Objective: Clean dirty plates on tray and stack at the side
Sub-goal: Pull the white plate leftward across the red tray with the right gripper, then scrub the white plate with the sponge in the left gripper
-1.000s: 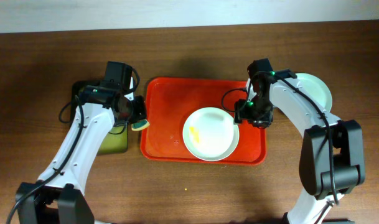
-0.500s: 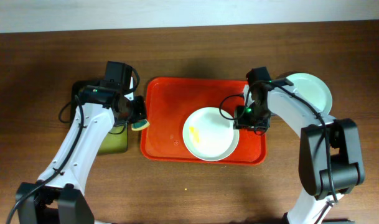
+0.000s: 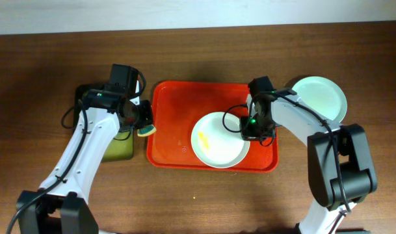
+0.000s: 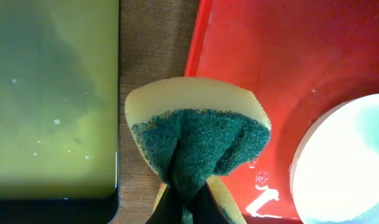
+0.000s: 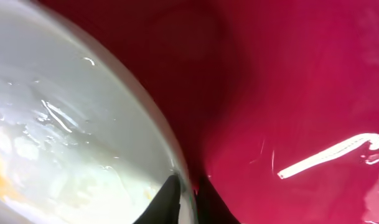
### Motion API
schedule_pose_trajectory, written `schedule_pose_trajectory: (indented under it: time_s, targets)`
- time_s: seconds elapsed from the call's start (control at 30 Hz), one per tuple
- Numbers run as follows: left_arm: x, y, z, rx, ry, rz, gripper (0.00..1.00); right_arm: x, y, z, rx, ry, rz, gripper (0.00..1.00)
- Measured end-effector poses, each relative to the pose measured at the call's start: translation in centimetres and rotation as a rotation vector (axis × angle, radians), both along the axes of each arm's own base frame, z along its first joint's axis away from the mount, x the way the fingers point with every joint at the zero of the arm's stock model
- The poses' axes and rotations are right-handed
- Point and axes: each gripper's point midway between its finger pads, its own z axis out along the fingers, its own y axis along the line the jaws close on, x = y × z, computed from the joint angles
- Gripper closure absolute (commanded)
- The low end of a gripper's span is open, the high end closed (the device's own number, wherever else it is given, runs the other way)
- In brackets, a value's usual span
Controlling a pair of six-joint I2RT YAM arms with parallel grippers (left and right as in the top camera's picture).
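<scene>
My L claw (image 4: 184, 208) is squeezing the sponge (image 4: 198, 124) by the tray (image 3: 175, 117) edge; R claw (image 5: 184, 198) is pinching the rim of 1 smeared plate (image 3: 218, 140).

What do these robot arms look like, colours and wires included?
The left arm and right arm are smooth white tubes joined by chunky black joints. Thin black cables loop alongside, and a small green light glows near each wrist. The left hand and right hand are black too.
</scene>
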Motion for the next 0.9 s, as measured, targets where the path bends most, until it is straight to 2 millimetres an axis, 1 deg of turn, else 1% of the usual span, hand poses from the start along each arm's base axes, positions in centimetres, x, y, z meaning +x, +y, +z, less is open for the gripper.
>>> schedule_pose_trajectory:
  time_s: [0.13,0.27,0.43,0.63,0.9]
  targets:
    - [0.0,0.0,0.0,0.0,-0.001,0.0,1.0,0.0,0.4,0.0,0.023,0.002,0.001,0.88]
    - [0.3,-0.4,0.1,-0.023,-0.011,-0.007,1.0,-0.1,0.7,0.1,0.041,0.018,-0.049,0.96]
    - [0.2,-1.1,0.2,-0.059,-0.006,-0.021,1.0,0.3,1.2,0.2,0.067,0.016,-0.093,0.96]
    - [0.4,-2.6,0.4,-0.075,-0.03,-0.057,1.0,0.3,1.3,0.2,0.07,0.019,-0.105,0.96]
    - [1.1,-2.8,0.7,-0.083,-0.058,-0.059,1.0,0.4,1.3,0.2,0.072,0.014,-0.107,0.96]
